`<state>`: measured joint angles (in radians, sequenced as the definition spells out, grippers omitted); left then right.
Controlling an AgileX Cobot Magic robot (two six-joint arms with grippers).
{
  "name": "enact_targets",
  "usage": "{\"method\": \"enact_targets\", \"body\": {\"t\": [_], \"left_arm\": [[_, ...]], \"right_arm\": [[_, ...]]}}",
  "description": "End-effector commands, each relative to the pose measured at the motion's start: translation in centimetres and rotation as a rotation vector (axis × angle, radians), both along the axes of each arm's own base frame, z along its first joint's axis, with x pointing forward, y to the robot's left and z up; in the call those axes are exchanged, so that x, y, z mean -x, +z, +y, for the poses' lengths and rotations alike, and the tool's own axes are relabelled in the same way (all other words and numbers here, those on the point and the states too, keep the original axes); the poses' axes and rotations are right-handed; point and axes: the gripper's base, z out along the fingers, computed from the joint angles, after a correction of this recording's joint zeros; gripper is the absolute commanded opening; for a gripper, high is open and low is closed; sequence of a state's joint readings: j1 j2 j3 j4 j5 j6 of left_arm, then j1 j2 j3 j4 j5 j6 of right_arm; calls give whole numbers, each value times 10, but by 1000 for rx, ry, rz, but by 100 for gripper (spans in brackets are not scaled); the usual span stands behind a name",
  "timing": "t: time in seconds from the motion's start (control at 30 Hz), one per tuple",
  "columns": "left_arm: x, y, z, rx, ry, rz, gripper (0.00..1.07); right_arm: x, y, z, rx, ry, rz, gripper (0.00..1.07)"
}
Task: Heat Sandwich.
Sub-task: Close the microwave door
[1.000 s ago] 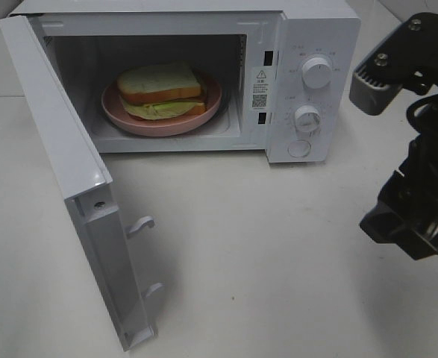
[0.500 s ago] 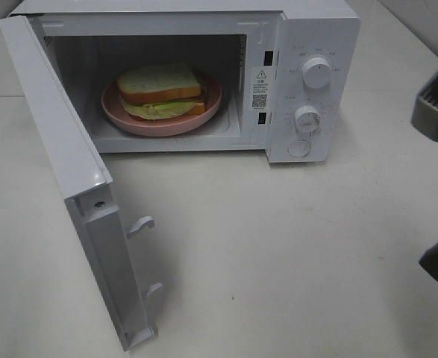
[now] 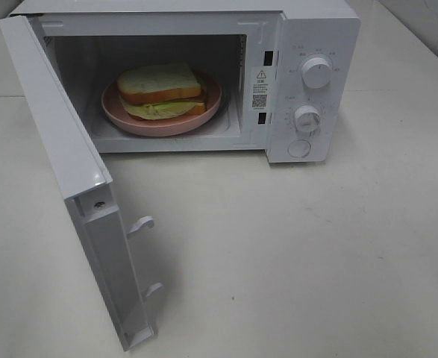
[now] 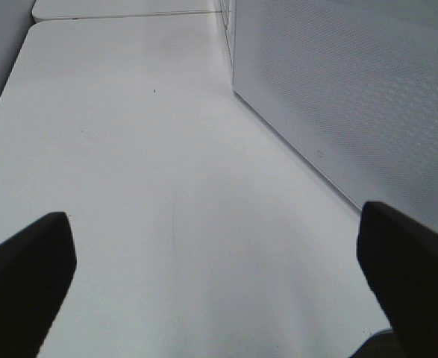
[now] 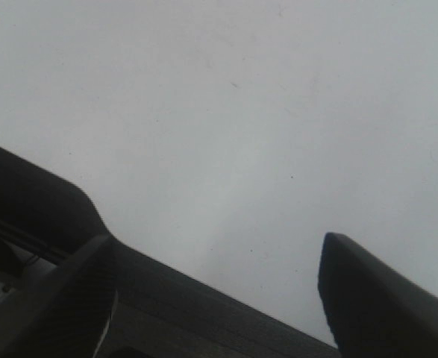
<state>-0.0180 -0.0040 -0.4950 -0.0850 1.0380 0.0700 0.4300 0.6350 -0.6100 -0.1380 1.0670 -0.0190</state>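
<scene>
The sandwich (image 3: pixel 161 89), white bread with a brown crust and green lettuce, lies on a round pink plate (image 3: pixel 207 110) inside the white microwave (image 3: pixel 316 30). The microwave's door (image 3: pixel 62 149) stands swung open to the left. Neither arm shows in the exterior high view. In the left wrist view my left gripper (image 4: pixel 215 220) is open with nothing between its dark fingers, above bare table beside a white perforated panel (image 4: pixel 353 97) of the microwave. In the right wrist view my right gripper (image 5: pixel 217 240) is open over bare table, holding nothing.
Two white dials (image 3: pixel 317 72) and a round button (image 3: pixel 299 148) sit on the microwave's front panel. Two latch hooks (image 3: pixel 142 224) stick out from the door's edge. The white table (image 3: pixel 293 253) spreads in front of and to the right of the microwave.
My right arm has drawn back to the right and left the exterior high view. The sandwich, plate and door have not moved.
</scene>
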Motion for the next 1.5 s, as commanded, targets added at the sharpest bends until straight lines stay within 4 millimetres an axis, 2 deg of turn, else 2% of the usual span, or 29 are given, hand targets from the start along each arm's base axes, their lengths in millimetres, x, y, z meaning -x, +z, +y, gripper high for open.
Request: {"method": "enact_targets", "body": {"t": [0.03,0.23,0.57,1.07,1.5], "left_arm": [[4,-1,0,2,-4,-27,98],[4,-1,0,2,-4,-27,98],[4,-1,0,2,-4,-27,98],[4,-1,0,2,-4,-27,98],[4,-1,0,2,-4,-27,98]], "right_arm": [[10,-3,-8,-33,-78,-23,73],[27,-9,-19,-73,-172,-84,73],[52,-7,-28,-159,-313,-296,71],[96,-5,-32,-207,-429,-586,71],[96,-5,-32,-205,-434,-586,71]]}}
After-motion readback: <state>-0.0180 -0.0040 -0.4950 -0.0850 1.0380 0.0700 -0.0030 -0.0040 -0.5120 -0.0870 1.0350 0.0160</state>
